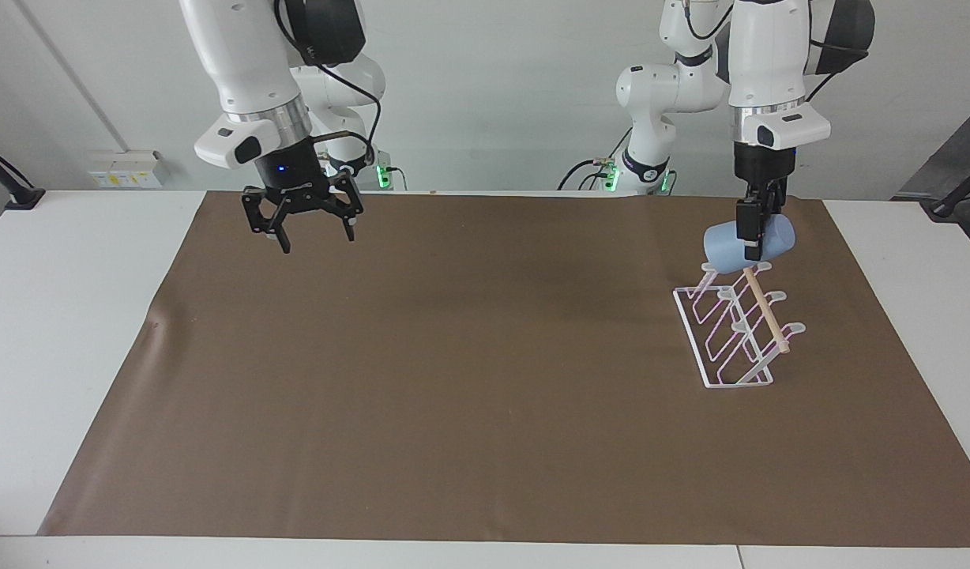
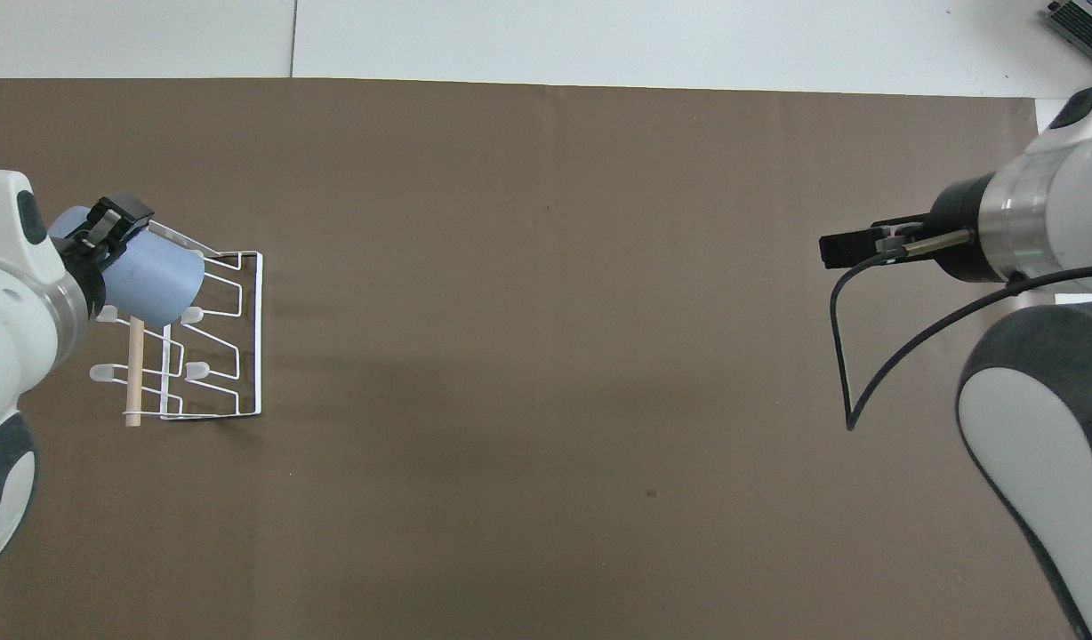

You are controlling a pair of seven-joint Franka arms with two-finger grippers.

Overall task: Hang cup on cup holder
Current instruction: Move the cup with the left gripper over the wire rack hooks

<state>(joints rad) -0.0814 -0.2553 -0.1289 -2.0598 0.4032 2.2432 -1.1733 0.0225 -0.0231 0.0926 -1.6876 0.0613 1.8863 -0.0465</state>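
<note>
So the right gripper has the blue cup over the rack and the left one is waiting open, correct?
Arms swapped. In the facing view the left gripper is shut on the cup, tipped sideways over the cup holder; the right gripper waits open over the brown mat, toward its own arm's end.

mat (image 1: 453, 356) bare mid-table | cup holder (image 1: 734, 332) only obstacle, left arm's end

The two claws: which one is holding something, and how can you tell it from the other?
The left claw, above the end of the white wire rack farther from the robots, grips the blue cup on its side. The right claw hangs open and empty over the brown mat.
</note>
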